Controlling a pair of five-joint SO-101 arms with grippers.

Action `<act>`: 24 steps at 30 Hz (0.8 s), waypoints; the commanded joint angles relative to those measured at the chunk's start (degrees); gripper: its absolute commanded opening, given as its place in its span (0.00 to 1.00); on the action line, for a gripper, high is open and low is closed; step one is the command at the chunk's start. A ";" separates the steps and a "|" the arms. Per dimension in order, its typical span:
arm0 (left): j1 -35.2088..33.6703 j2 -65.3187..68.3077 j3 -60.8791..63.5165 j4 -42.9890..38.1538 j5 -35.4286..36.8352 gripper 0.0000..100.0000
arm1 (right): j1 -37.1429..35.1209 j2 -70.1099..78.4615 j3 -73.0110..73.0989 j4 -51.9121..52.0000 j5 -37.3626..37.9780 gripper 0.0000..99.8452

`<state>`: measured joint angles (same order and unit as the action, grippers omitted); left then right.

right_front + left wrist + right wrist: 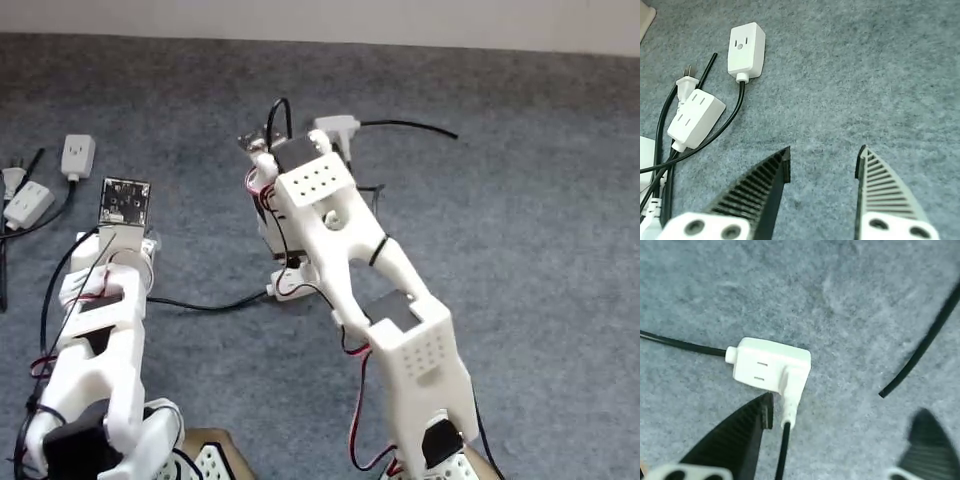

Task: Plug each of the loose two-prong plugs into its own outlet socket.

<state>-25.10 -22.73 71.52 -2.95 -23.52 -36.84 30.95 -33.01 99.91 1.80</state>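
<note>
Off to the left of the left gripper [822,155], whose jaws are standing open, the loose plug [685,84] is lying just beside a white outlet block [694,117], nearer this gripper than the right gripper [845,410].

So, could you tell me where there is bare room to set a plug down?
Widest bare stretch: the grey surface right of the right arm, bordered by the loose black cable. A smaller patch lies between the two arms. Crowded: the left edge, with outlet blocks and cords.
</note>
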 commanded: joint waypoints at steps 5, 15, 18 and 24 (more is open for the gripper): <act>1.45 -1.71 -1.80 6.42 0.53 0.22 | 6.55 -16.22 -0.13 1.01 3.78 0.50; 13.67 -7.43 -23.69 43.78 5.98 0.22 | 20.79 -33.54 21.32 -4.88 4.22 0.49; 18.42 -21.05 -16.92 41.58 7.82 0.22 | 21.32 -42.68 36.09 -14.81 3.96 0.49; 25.36 -40.31 -3.21 41.58 5.45 0.22 | 21.32 -53.67 64.92 -31.34 3.87 0.49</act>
<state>-2.95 -55.87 64.84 38.37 -16.57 -16.09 -17.14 19.74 75.91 5.41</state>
